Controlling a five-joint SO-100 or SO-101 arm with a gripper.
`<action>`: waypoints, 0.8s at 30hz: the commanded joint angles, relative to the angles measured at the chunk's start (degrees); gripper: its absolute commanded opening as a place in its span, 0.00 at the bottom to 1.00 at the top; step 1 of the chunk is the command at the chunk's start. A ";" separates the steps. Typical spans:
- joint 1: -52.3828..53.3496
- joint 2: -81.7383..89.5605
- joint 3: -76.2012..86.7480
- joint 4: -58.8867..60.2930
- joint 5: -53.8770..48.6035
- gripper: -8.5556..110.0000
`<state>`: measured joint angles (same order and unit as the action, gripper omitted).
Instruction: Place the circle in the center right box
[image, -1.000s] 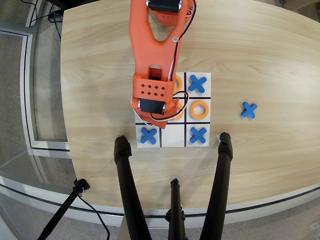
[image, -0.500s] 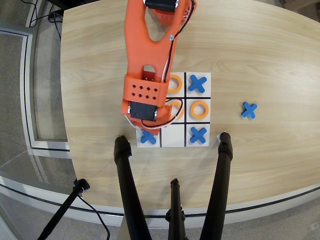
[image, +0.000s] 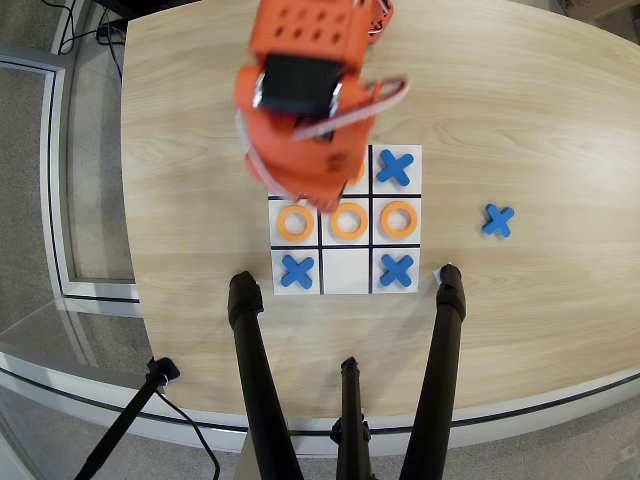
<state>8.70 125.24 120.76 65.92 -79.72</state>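
Circle: a flat orange plastic ring (image: 297, 222) lies in the middle row's end cell (image: 281, 238), on the left in the overhead view; two more rings fill that row.
Claw: hidden under the orange arm (image: 305, 110); opening cannot be told.
Risk: the arm overhangs the white board (image: 345, 280); a low sweep could knock pieces.

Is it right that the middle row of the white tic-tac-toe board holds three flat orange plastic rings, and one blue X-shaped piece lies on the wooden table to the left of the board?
Not quite. The three flat orange plastic rings do fill the white tic-tac-toe board's middle row, but the overhead view shows the lone blue X-shaped piece on the wooden table to the right of the board, not the left.
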 joint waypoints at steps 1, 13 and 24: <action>-2.64 21.18 15.21 1.58 -1.58 0.17; -7.73 55.99 44.30 6.50 -2.20 0.17; -8.88 65.74 56.69 6.68 -4.92 0.17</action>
<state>0.26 189.05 176.04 72.60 -84.20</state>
